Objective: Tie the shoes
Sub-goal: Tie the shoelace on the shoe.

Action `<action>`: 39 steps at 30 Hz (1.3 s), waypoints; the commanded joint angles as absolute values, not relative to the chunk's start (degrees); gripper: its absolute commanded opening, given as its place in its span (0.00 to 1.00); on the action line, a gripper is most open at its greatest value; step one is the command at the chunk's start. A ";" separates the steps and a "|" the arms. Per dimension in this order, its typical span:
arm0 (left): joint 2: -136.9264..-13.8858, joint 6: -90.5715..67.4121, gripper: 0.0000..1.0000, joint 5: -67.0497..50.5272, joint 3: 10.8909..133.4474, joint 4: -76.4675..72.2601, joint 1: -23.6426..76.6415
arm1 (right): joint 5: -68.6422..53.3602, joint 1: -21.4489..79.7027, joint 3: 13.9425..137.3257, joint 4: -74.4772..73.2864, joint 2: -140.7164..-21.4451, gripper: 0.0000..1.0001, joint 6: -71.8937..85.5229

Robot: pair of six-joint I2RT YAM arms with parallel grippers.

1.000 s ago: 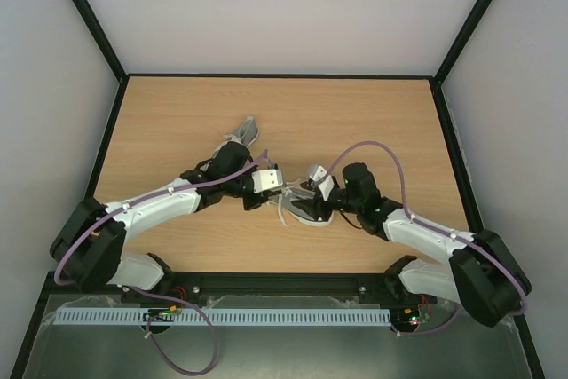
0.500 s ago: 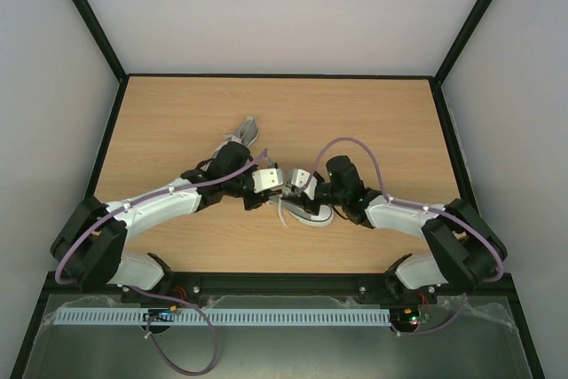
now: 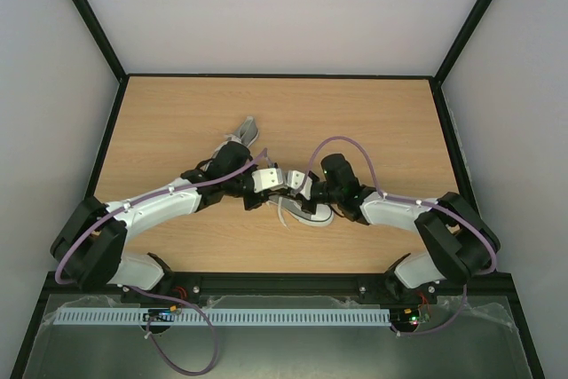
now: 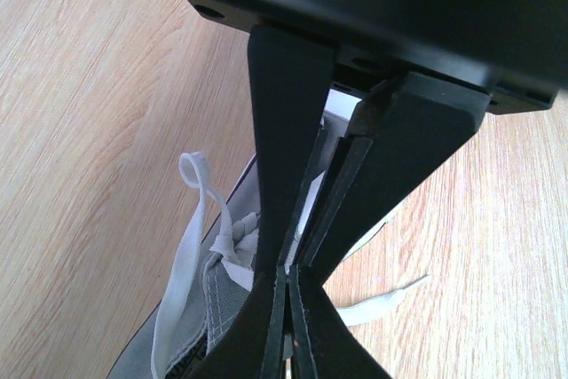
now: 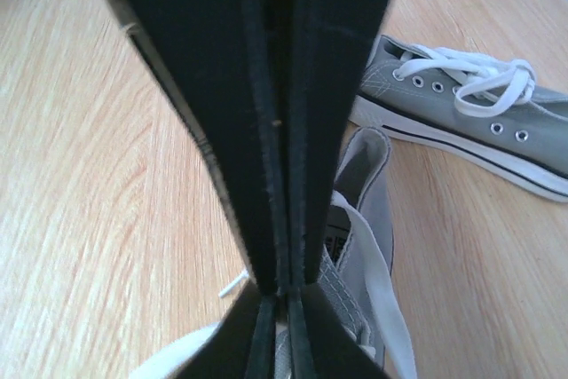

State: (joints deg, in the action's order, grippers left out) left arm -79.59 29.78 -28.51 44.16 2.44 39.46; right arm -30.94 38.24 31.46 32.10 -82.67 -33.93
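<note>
Left gripper [image 3: 282, 186] and right gripper [image 3: 298, 185] hem the near shoe [image 3: 312, 213].

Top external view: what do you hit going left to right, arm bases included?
In order: left arm's base → far shoe → left gripper → right gripper → right arm's base. The near shoe lies under both grippers, so it has no clear place.

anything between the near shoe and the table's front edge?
Bare wood: in the top view nothing lies on the table between the near shoe and its front edge.
</note>
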 commanded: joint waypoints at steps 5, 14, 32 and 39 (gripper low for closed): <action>-79.65 29.15 0.24 -30.32 46.04 4.19 38.90 | -31.17 38.58 34.48 27.44 -82.92 0.01 -35.49; -85.56 62.83 0.17 -28.38 57.89 40.02 26.16 | -30.87 38.58 34.99 25.77 -82.52 0.01 -34.30; -102.71 73.88 0.05 -19.76 63.11 18.73 27.86 | -26.36 38.76 33.69 24.31 -80.24 0.01 -32.57; -107.88 71.11 0.11 -24.48 72.04 22.36 28.04 | -21.91 38.76 32.34 24.34 -78.21 0.01 -31.29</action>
State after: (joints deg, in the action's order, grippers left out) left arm -106.19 71.92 -20.49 68.79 20.51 28.05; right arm -24.58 38.30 33.47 25.50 -80.18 -32.29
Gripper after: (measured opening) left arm 0.095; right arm 0.013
